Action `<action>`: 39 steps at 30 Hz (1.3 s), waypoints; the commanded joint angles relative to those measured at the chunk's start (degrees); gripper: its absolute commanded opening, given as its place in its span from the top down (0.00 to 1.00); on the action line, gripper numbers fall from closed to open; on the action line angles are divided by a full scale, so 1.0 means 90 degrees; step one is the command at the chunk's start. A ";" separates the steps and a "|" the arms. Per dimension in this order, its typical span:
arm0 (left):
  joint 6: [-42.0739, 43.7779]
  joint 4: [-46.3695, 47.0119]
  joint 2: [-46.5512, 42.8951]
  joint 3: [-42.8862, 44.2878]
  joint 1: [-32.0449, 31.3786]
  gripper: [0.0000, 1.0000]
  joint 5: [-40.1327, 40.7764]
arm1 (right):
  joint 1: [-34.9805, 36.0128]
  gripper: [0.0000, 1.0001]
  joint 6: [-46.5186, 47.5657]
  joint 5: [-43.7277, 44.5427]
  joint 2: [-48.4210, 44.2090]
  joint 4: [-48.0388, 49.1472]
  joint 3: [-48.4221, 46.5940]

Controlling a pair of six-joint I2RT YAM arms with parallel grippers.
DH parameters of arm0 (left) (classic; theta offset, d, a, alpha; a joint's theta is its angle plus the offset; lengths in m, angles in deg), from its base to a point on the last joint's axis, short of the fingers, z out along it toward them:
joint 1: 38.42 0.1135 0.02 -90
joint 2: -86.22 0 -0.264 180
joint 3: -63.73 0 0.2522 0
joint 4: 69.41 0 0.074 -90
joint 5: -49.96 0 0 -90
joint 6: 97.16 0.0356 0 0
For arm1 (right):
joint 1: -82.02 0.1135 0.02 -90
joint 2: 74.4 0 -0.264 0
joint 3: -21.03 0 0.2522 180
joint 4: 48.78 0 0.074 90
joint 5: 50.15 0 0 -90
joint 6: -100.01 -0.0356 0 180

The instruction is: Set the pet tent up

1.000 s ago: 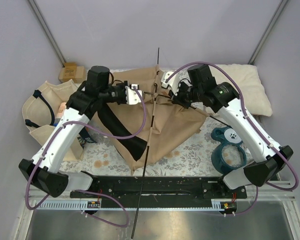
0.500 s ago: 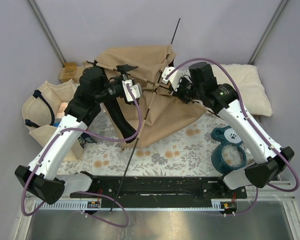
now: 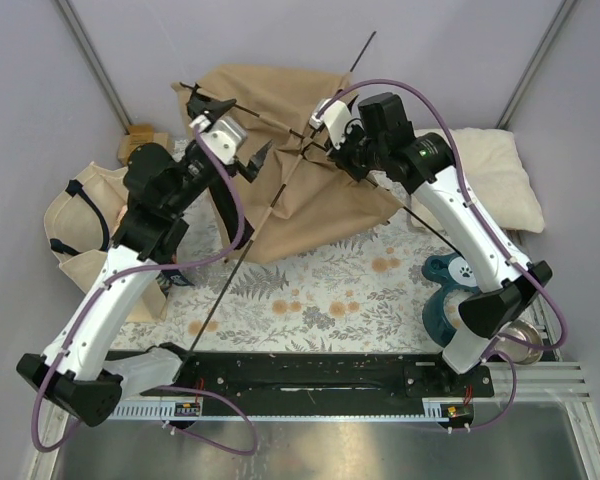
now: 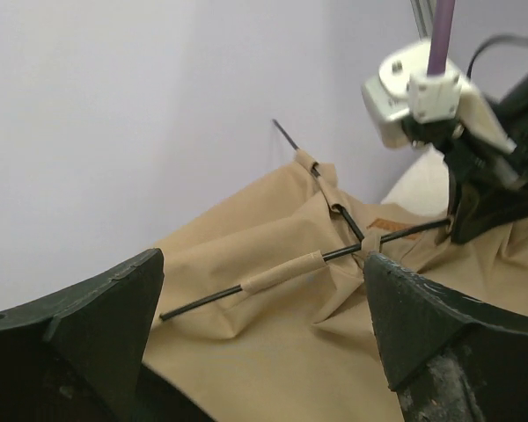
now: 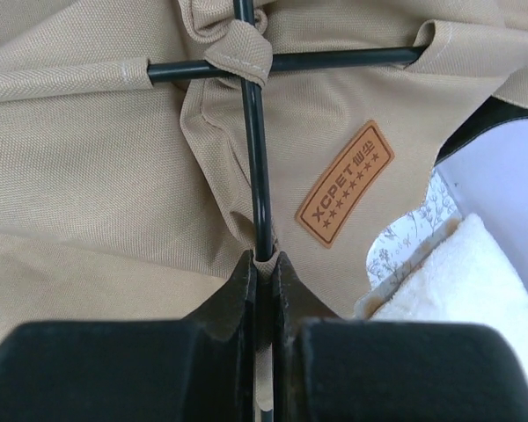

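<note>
The pet tent (image 3: 310, 200) is a tan canvas heap lifted toward the back wall, with thin dark crossing poles (image 3: 280, 190); one long pole slants down to the mat. My right gripper (image 3: 317, 140) (image 5: 260, 264) is shut on a pole (image 5: 255, 158) just below the crossing, beside the brown label patch (image 5: 345, 189). My left gripper (image 3: 230, 122) (image 4: 264, 299) hangs open above the tent's left side, nothing between its fingers (image 4: 97, 325); the canvas (image 4: 290, 352) and a sleeved pole (image 4: 282, 271) lie beyond them.
A beige tote bag (image 3: 80, 230) sits at the left, with a small cardboard box (image 3: 140, 135) behind it. A cream pillow (image 3: 490, 175) lies at the back right. A teal ring with a paw print (image 3: 450, 290) rests on the floral mat (image 3: 330, 290).
My left gripper has opened, let go of the tent and risen back to the left. My right gripper has lifted the poles, and the canvas has swung up toward the back wall.
</note>
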 commanded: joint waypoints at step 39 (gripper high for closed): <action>-0.3904 0.1013 -0.2167 -0.0017 -0.0009 0.01 -0.3132 | 0.0045 1.00 -0.2999 0.2859 -0.0335 0.2779 -0.2295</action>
